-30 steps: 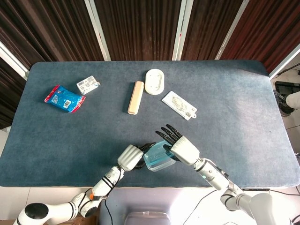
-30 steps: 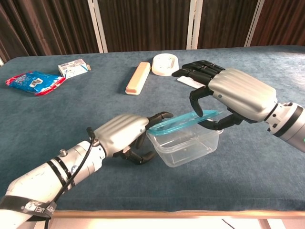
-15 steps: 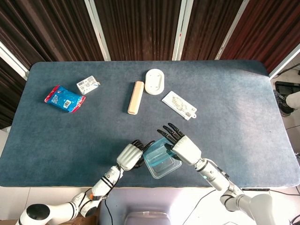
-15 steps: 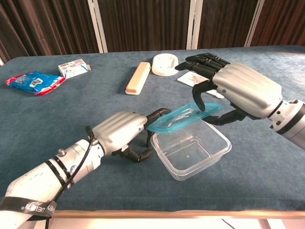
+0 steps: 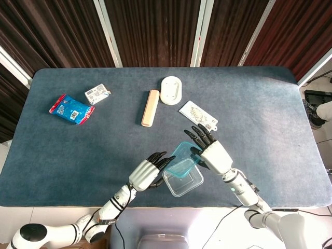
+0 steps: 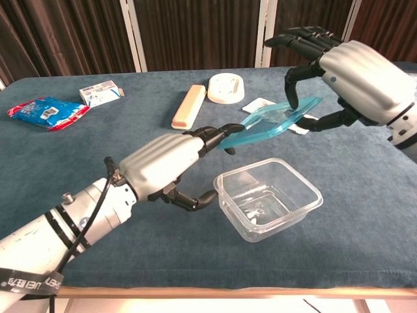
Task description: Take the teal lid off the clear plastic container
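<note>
One teal lid [image 6: 277, 122], pinched in the right hand [image 6: 352, 72], is clear of one open clear plastic container [image 6: 268, 198]. Left hand [image 6: 168, 164] has its fingers spread and holds nothing.

Overhead head view, low frontal chest view, same table [image 5: 270, 109].

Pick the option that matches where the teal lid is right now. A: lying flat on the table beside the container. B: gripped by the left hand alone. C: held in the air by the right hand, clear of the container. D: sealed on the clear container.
C: the teal lid is pinched in the right hand above the table, while the clear container sits open below and the left hand holds nothing.
</note>
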Robot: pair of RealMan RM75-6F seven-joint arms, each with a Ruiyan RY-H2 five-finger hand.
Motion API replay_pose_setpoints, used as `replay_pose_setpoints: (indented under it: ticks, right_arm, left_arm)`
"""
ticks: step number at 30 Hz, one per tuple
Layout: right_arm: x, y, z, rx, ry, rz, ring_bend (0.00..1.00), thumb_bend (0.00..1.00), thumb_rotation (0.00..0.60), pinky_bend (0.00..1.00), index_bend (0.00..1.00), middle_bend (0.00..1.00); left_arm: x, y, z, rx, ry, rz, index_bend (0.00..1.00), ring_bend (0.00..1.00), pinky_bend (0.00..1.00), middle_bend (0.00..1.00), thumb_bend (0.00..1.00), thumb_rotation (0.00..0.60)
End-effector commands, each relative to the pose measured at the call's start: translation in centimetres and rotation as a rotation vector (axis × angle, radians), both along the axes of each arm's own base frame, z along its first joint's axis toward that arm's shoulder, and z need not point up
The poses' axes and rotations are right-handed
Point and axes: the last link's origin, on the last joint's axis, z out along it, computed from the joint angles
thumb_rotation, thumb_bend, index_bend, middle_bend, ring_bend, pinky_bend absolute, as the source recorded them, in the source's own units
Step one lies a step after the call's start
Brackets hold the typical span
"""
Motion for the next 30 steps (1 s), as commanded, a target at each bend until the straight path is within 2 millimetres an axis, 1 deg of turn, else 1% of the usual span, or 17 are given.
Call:
replay_pose_setpoints:
  ticks: [1, 6, 9, 12, 15, 19, 25, 26, 28, 29, 30]
  right_arm:
    - [-1.2, -0.8, 1.7, -0.056, 0.037, -0.029, 0.00, 0.53, 0.600, 0.01, 0.86, 0.22]
    - [-4.2, -1.6, 3.7, -0.096, 0.120, -0.102, 0.00, 0.53, 0.600, 0.01, 0.86, 0.22]
    - [-5.6, -1.9, 3.9, -0.101, 0.167, -0.151, 0.00, 0.53, 0.600, 0.01, 0.86, 0.22]
    - [-6.6, -2.1, 3.6, -0.100, 0.219, -0.185, 0.00, 0.53, 0.600, 0.01, 0.86, 0.22]
    - [-7.9, -2.1, 2.9, -0.085, 0.283, -0.231, 0.00, 0.53, 0.600, 0.01, 0.86, 0.22]
    - [-9.0, -2.0, 2.0, -0.065, 0.354, -0.263, 0.00, 0.53, 0.600, 0.01, 0.86, 0.22]
    - [-9.7, -1.8, 0.9, -0.046, 0.400, -0.288, 0.00, 0.53, 0.600, 0.01, 0.83, 0.22]
    - [-9.7, -1.8, 0.8, -0.047, 0.410, -0.289, 0.00, 0.53, 0.600, 0.01, 0.81, 0.22]
    - [-10.2, -1.8, 0.6, -0.035, 0.436, -0.305, 0.00, 0.53, 0.600, 0.00, 0.74, 0.22]
    - [-10.5, -1.9, 0.5, -0.025, 0.449, -0.320, 0.00, 0.53, 0.600, 0.00, 0.65, 0.20]
    - [-10.7, -1.9, 0.4, -0.012, 0.460, -0.328, 0.00, 0.53, 0.600, 0.00, 0.54, 0.18]
  left_arm:
    - [-0.3, 0.2, 1.5, 0.033, -0.006, -0.003, 0.00, 0.07, 0.16, 0.20, 0.37, 0.600]
    - [-1.7, 1.1, 4.0, 0.085, -0.013, 0.040, 0.00, 0.06, 0.14, 0.20, 0.36, 0.600]
    - [-2.9, 1.7, 5.0, 0.102, -0.010, 0.085, 0.00, 0.05, 0.14, 0.20, 0.36, 0.600]
    - [-3.9, 2.1, 5.5, 0.111, 0.000, 0.113, 0.00, 0.05, 0.14, 0.20, 0.36, 0.600]
    - [-5.1, 2.5, 6.1, 0.132, 0.017, 0.140, 0.00, 0.04, 0.13, 0.19, 0.36, 0.600]
    - [-6.3, 2.9, 6.8, 0.149, 0.032, 0.177, 0.00, 0.02, 0.11, 0.17, 0.35, 0.600]
    - [-7.5, 3.2, 7.4, 0.163, 0.036, 0.211, 0.00, 0.02, 0.10, 0.16, 0.34, 0.600]
    - [-7.6, 3.2, 7.5, 0.164, 0.035, 0.214, 0.00, 0.02, 0.10, 0.16, 0.34, 0.600]
    - [-7.8, 3.3, 7.6, 0.165, 0.033, 0.219, 0.00, 0.02, 0.10, 0.16, 0.34, 0.600]
    - [-7.8, 3.3, 7.7, 0.165, 0.032, 0.221, 0.00, 0.02, 0.10, 0.16, 0.35, 0.600]
    - [-7.9, 3.3, 7.7, 0.165, 0.032, 0.223, 0.00, 0.02, 0.10, 0.15, 0.34, 0.600]
